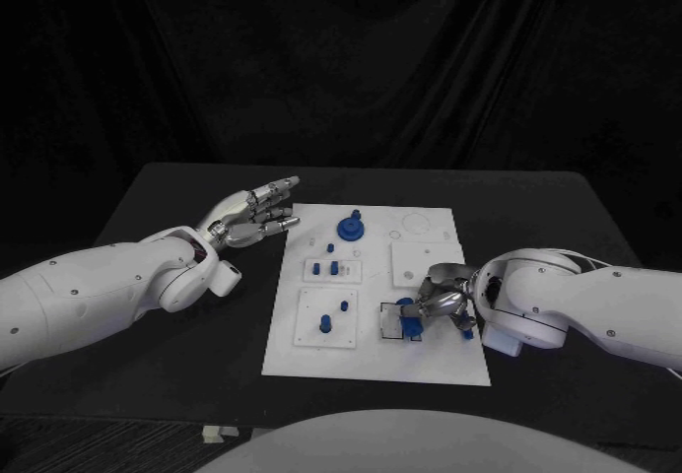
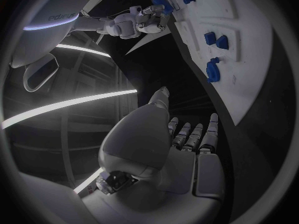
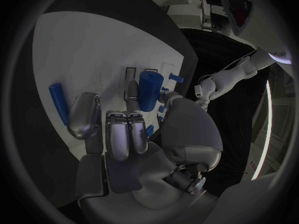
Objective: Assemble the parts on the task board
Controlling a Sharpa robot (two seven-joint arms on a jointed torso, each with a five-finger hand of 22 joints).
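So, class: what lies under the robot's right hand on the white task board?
Under the right hand sits a blue cylinder at a small frame on the task board. The fingers hide whatever lies directly below them.

A robotics lab test cell: a black tabletop (image 1: 170,325) stands before black curtains (image 1: 356,79), carrying a white task board (image 1: 427,365), while ceiling strip lights (image 2: 69,104) glow overhead.

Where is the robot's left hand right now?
In the head view, the left hand hovers open above the black table, just beside the task board's far left corner.
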